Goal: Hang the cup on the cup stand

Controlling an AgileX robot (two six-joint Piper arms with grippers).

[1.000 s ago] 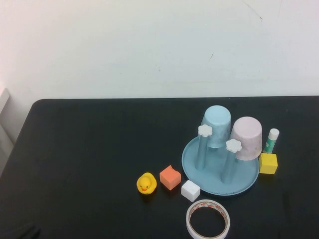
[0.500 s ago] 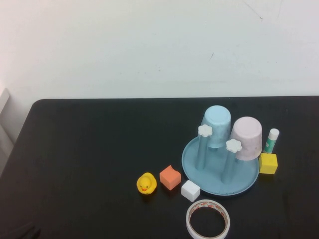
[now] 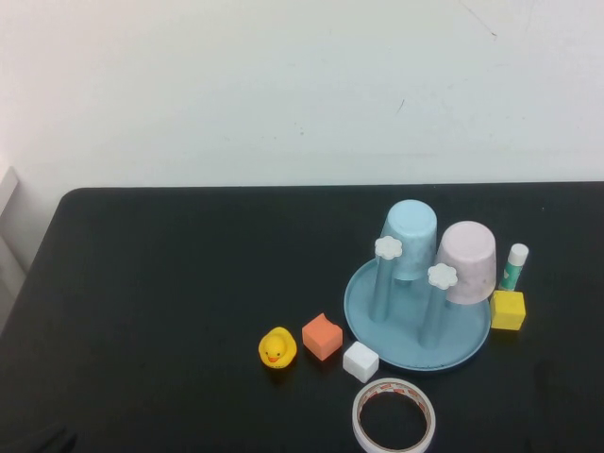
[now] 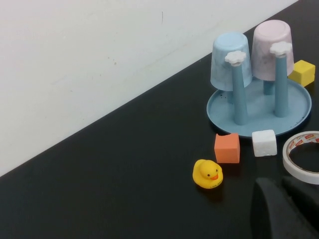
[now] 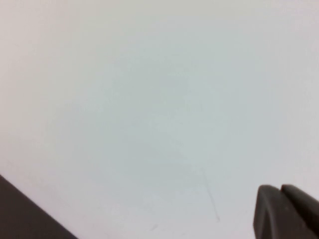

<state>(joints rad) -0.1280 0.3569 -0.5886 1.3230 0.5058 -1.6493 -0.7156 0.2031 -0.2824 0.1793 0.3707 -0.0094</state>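
The pale pink cup [image 3: 467, 261] hangs upside down on a back peg of the cup stand [image 3: 392, 326], a light blue round tray with flower-capped pegs. It also shows in the left wrist view [image 4: 270, 50], on the stand [image 4: 299, 107]. A light blue cup [image 3: 410, 239] hangs upside down beside it. My left gripper [image 4: 281, 199] is shut and empty, well above the table near the front edge, well left of the stand. My right gripper [image 5: 280, 199] is shut and empty, facing the white wall. It is out of the high view.
A yellow duck [image 3: 276, 348], an orange cube [image 3: 322, 336], a white cube [image 3: 360, 361] and a tape roll [image 3: 394, 416] lie in front of the stand. A yellow cube [image 3: 508, 310] and a glue stick [image 3: 514, 265] stand to its right.
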